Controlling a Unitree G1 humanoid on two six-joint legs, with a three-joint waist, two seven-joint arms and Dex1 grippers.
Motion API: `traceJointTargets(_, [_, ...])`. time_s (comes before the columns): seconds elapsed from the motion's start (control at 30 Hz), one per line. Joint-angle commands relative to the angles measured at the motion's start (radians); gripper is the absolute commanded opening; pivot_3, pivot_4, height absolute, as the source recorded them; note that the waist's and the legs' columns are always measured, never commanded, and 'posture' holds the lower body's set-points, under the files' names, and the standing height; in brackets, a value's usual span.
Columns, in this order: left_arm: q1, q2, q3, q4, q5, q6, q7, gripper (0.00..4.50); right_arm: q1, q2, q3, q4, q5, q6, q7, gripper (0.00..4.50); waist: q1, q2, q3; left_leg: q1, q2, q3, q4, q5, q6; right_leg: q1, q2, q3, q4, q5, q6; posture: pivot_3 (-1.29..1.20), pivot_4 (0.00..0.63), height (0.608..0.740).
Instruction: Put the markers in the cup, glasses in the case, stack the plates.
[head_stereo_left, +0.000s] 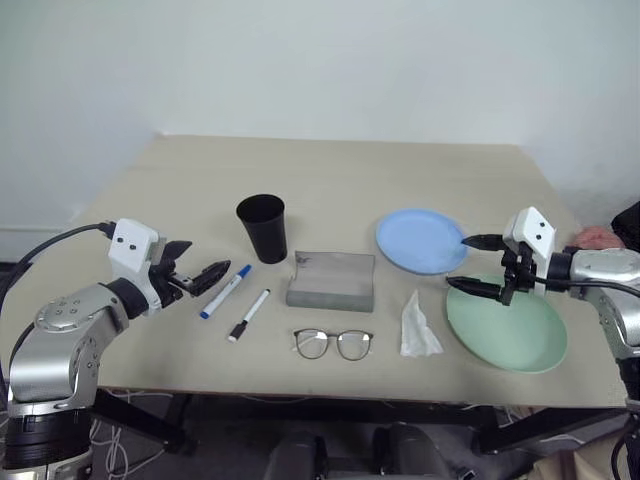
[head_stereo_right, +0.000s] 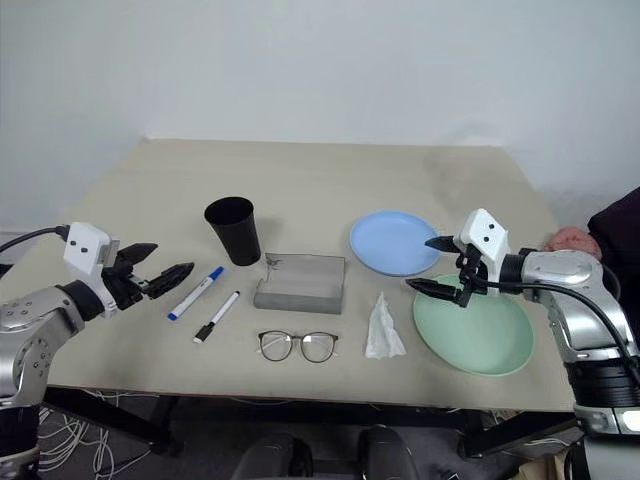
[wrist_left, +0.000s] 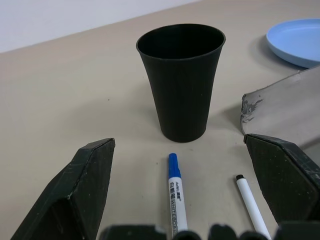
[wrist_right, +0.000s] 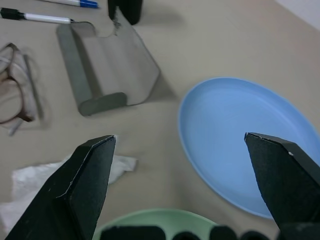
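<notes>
Lying nearest the front edge of the worktop (head_stereo_left: 330, 170), the glasses (head_stereo_left: 333, 344) rest folded with lenses up, just in front of the grey case (head_stereo_left: 332, 280), which sits with its lid open and nothing inside it. A crumpled tissue (head_stereo_left: 418, 328) lies just right of the glasses, beside the mint-green plate (head_stereo_left: 520, 335). On the left, the blue-capped marker (head_stereo_left: 225, 291) and the black-capped marker (head_stereo_left: 249, 315) lie side by side but apart, their long axes running from near-left to far-right, the blue cap pointing toward the cup (head_stereo_left: 263, 228). The left pincer (head_stereo_left: 200, 276) hovers wide open and empty just left of the blue-capped marker, its fingers aimed roughly along that pen toward the cup beyond; this arm is plainly the nearer one to both markers, and a short drop forward looks enough to straddle the barrel. The right pincer (head_stereo_left: 478, 264) hangs fully spread and empty over the gap where the green plate meets the light blue plate (head_stereo_left: 422, 240), the two rims close together. Farther back, the black cup stands upright and empty, just behind the markers and left of the case. Neither plate carries anything, and no item has yet gone into its container.
</notes>
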Motion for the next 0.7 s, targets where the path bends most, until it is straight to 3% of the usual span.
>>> traceJointTargets(0.03, [-0.008,0.028,0.025,-0.049,-0.014,0.006,-0.003,4.39,-0.005,0.004,-0.012,-0.03,0.02,0.0,-0.01,4.5,0.006,0.0,0.0,0.0,0.0,0.0,0.0,0.0,0.0,0.0,-0.001,-0.002,-0.001,0.0,0.0,0.0,0.0,0.727])
traceJointTargets(0.4, [-0.05,0.016,-0.014,-0.009,-0.001,-0.013,-0.005,4.39,0.001,-0.029,-0.023,0.015,0.001,-0.023,-0.015,4.5,0.022,0.0,0.0,-0.003,0.002,0.0,-0.003,-0.002,-0.001,0.0,-0.003,-0.01,-0.011,0.003,-0.003,0.0,0.0,0.727])
traceJointTargets(0.7, [-0.099,-0.005,-0.062,0.042,0.011,-0.041,-0.011,4.39,-0.035,-0.078,-0.03,0.238,-0.061,-0.085,-0.031,4.5,0.021,0.0,0.0,-0.004,0.002,0.001,-0.002,-0.002,-0.001,0.002,-0.002,-0.01,-0.011,0.003,-0.003,0.0,0.0,0.727])
